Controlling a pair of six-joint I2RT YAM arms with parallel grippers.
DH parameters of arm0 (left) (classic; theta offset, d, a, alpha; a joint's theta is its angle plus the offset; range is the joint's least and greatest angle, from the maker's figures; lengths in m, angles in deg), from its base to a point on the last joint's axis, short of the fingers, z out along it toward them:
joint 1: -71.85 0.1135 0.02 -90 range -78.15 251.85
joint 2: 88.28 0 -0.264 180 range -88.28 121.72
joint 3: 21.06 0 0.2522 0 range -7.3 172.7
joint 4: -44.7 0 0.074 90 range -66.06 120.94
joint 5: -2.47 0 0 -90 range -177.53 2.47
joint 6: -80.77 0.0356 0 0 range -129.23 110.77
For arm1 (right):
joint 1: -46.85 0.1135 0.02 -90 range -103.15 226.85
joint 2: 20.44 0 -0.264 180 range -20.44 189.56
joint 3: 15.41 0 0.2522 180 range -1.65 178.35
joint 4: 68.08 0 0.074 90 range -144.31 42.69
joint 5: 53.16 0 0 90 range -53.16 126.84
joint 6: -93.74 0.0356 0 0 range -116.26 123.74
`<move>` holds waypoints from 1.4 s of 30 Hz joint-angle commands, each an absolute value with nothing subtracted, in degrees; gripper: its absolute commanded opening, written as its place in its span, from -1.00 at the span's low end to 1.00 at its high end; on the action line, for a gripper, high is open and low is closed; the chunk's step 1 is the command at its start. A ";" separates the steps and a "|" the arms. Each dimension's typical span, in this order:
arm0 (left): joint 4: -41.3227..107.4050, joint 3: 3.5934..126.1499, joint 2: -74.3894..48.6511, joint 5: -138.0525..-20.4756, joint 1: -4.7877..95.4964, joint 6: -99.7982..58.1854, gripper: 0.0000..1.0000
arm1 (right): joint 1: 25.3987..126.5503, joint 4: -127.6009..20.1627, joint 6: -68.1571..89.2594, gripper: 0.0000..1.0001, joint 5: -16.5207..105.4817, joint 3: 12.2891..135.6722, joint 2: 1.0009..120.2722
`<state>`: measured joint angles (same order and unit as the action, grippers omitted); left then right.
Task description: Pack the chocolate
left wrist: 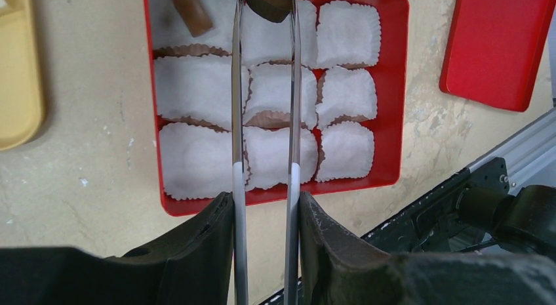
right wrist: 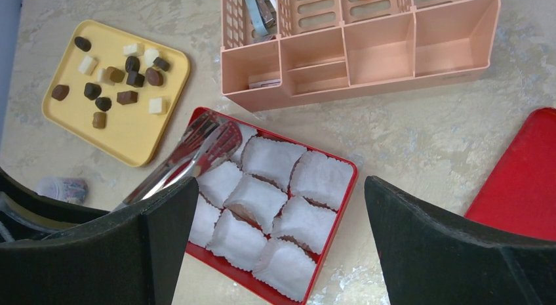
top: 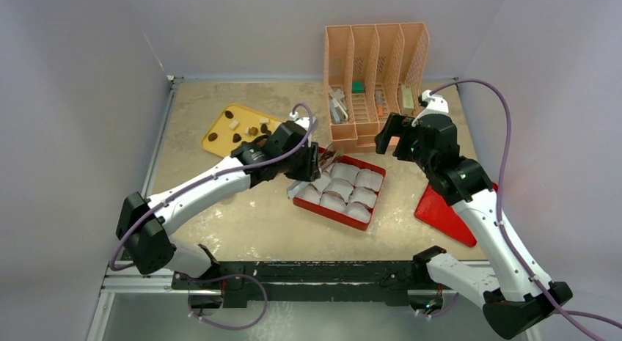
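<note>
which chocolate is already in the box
Find the red box of white paper cups mid-table. In the left wrist view, its top-left cup holds a tan oblong chocolate. It is the only piece lying in a cup; the dark piece beside it is pinched in tongs.

left gripper (left wrist: 265, 210) clamped on tongs (left wrist: 237, 121), extended | right gripper (top: 391, 136) agape, raised

The chocolate (right wrist: 136, 79) is dark brown, tan and cream, the tray (right wrist: 131, 131) yellow, the box (left wrist: 393, 88) red.
</note>
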<state>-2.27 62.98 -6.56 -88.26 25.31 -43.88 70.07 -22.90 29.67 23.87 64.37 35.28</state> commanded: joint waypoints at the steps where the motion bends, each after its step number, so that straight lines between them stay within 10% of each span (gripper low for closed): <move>1: 3.83 63.33 -5.77 -86.59 23.83 -45.45 -0.63 | 69.87 -23.12 29.22 0.98 22.52 64.09 34.14; 42: 5.16 62.26 -2.36 -87.35 22.01 -45.33 -0.31 | 69.91 -22.76 28.94 0.98 21.94 63.26 32.67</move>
